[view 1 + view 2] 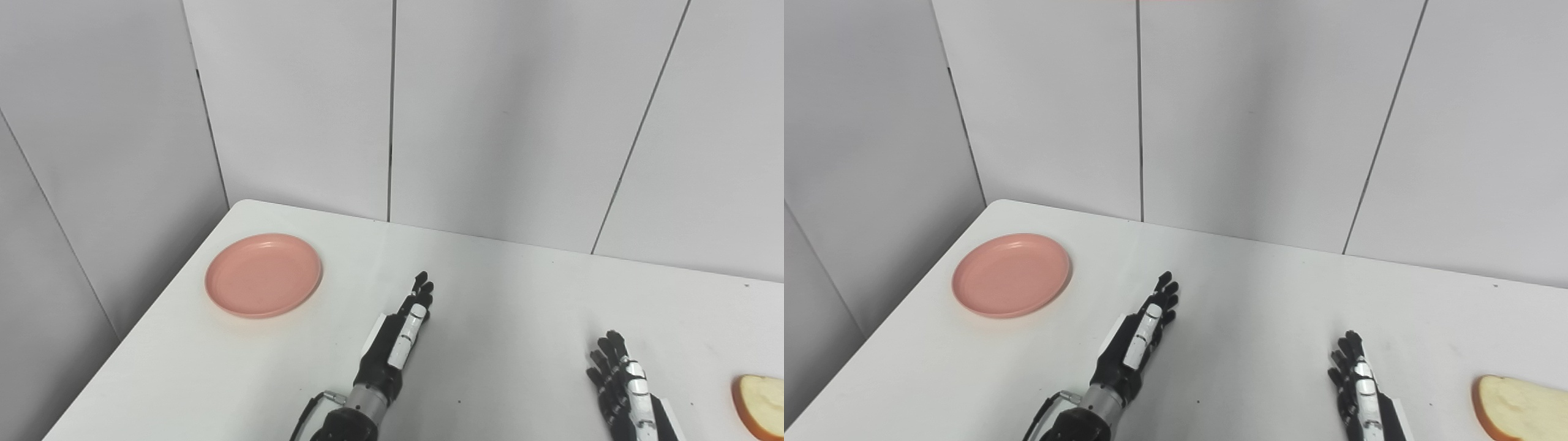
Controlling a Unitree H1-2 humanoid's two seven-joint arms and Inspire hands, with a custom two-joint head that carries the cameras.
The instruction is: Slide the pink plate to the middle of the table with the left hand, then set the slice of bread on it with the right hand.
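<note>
A round pink plate (264,274) lies empty near the table's far left corner. My left hand (401,327) stretches flat and open over the table's middle, to the right of the plate and apart from it, holding nothing. A slice of bread (1519,409) with a brown crust lies at the right edge of the picture, partly cut off. My right hand (1360,383) rests open near the bottom edge, left of the bread, with a gap between them.
The white table (520,294) meets grey wall panels (392,110) at the back and left. Its left edge runs diagonally just beyond the plate.
</note>
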